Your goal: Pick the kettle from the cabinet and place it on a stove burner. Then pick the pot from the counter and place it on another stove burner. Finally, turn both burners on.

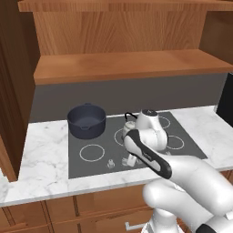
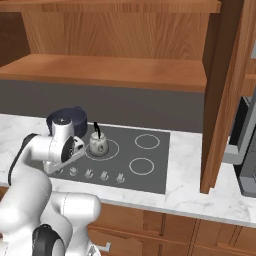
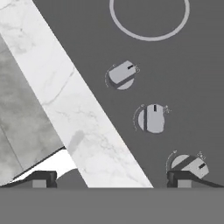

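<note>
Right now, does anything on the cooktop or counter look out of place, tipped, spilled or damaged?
Nothing stands out. The kettle sits upright on a burner ring and the pot stands level at the cooktop's back corner. The counter shows no spill or damage. The gripper, open, hangs over the knobs.

My pot (image 1: 86, 121) is dark blue-grey, kettle (image 2: 98, 143) silvery, surface (image 1: 43, 157) white grey-veined marble, cooktop (image 3: 175, 65) dark grey, cabinet (image 1: 118, 41) brown wood-grain.
</note>
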{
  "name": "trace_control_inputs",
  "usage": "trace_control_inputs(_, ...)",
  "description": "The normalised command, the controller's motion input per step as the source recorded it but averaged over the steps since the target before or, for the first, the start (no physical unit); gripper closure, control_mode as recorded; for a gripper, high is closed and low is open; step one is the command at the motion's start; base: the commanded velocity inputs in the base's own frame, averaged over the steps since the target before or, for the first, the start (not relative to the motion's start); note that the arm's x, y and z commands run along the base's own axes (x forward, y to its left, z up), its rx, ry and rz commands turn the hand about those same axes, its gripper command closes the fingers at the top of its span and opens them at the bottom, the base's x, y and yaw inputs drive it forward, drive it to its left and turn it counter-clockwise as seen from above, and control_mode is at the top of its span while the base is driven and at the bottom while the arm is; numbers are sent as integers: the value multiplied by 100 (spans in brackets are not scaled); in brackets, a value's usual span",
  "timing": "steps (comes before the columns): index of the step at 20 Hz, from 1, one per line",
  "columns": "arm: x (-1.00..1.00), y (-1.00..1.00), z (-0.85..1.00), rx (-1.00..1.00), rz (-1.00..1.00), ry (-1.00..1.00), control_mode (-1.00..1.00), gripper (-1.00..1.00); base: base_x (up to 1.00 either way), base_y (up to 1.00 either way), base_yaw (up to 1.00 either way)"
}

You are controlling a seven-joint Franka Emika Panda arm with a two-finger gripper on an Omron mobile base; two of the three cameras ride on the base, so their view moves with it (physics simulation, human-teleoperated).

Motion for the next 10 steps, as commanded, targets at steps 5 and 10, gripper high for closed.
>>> trace_control_inputs(5, -2, -14, 6, 0, -22, 0, -100, -100, 0, 0, 0)
trace_control_inputs(10, 0, -16, 5, 0, -21, 0, -100, -100, 0, 0, 0)
